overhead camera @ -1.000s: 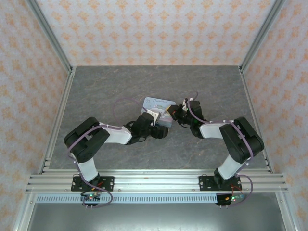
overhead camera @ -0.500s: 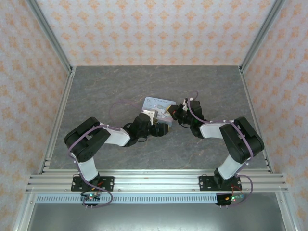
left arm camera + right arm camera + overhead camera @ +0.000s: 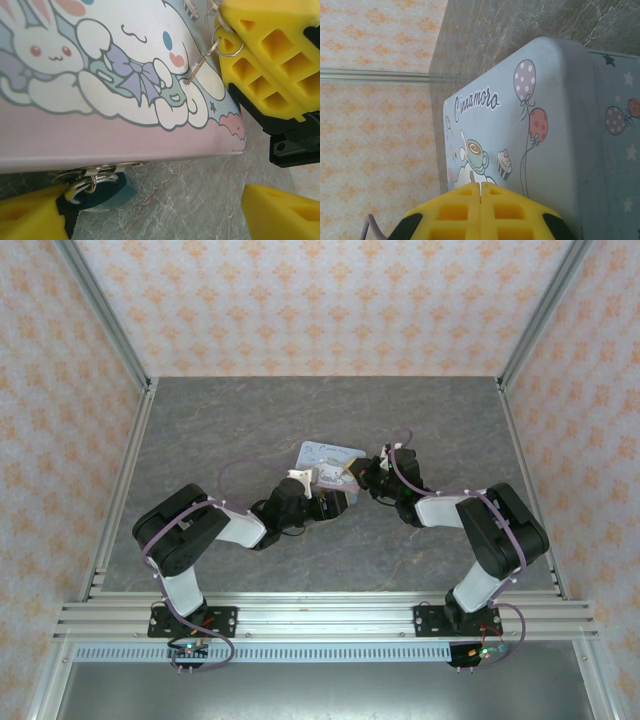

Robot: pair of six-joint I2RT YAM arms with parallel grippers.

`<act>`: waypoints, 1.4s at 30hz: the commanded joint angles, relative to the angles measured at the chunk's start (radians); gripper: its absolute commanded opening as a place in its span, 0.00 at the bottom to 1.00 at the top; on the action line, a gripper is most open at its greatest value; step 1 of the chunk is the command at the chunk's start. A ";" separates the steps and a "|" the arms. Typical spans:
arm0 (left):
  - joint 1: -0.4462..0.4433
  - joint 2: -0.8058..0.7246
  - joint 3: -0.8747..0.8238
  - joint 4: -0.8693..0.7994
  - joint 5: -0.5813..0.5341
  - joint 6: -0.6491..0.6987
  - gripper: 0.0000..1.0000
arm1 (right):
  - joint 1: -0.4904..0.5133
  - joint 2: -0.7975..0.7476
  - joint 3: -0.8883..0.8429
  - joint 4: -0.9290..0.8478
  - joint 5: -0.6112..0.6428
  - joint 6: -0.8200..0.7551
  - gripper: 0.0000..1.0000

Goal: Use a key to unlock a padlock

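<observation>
1. Left wrist view: the padlock [image 3: 107, 196] hangs by its thin shackle from the hasp on the front edge of the cartoon-printed box [image 3: 125, 135], low over the grey surface [image 3: 220, 430] and just beside one yellow finger of the left claw [image 3: 152, 200].
2. The left claw stands wide, its other finger well apart, with nothing clamped between them.
3. The right claw [image 3: 480, 189], fingers pressed together, pinches the key [image 3: 201, 61] at its ring end above the lid.
4. The key slants down from that grip toward the printed lid. Whether its tip touches the lid or hovers just off it cannot be told.
5. The key lies over the top of the lid and the padlock under its front rim, so the key's long axis points at the box, not the lock. The keyhole is hidden.
6. The left arm is nearer the padlock and looks placed to steady it. The right would need to carry the key round the edge.
</observation>
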 commanded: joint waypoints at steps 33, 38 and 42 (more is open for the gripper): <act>-0.015 0.054 -0.054 0.129 -0.089 -0.238 0.61 | -0.009 0.029 -0.013 0.040 0.011 0.000 0.00; -0.018 0.057 -0.057 0.098 -0.110 -0.241 0.56 | -0.008 0.037 -0.014 0.046 0.009 0.001 0.00; -0.022 0.063 -0.056 0.075 -0.125 -0.243 0.49 | -0.009 0.044 -0.013 0.054 0.007 0.006 0.00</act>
